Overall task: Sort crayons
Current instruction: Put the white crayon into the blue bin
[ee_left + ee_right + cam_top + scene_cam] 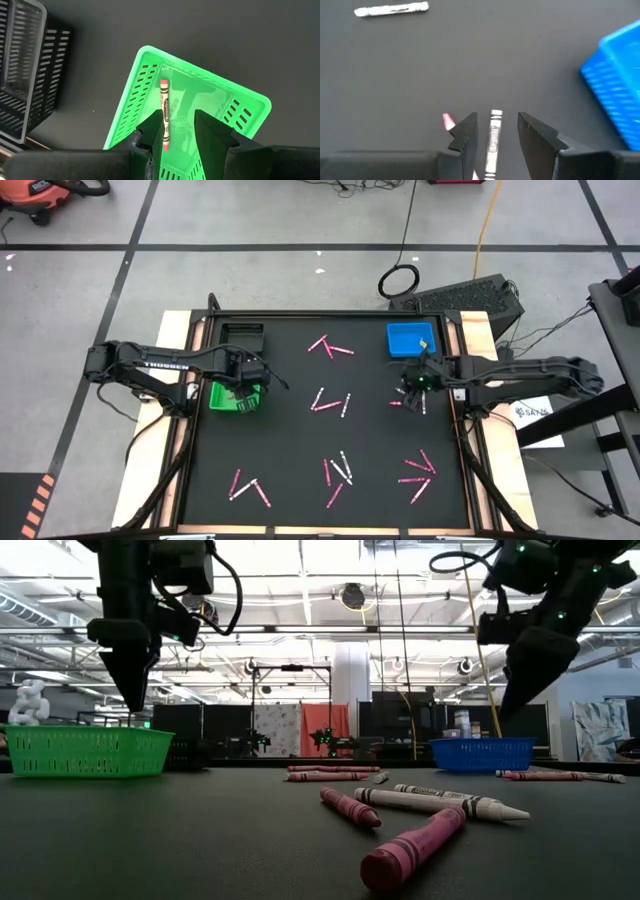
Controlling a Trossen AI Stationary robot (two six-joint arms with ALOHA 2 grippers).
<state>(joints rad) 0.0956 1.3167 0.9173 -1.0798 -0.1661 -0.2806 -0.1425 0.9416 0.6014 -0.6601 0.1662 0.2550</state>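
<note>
The left gripper is hovering, fingers apart, over the green tray, where a pink crayon is lying. The right gripper, also spread, is straddling a white crayon on the mat near the blue tray. Other crayons are lying scattered (light, stiff, likely to roll), so pinching mid-length across the barrel seems best.
</note>
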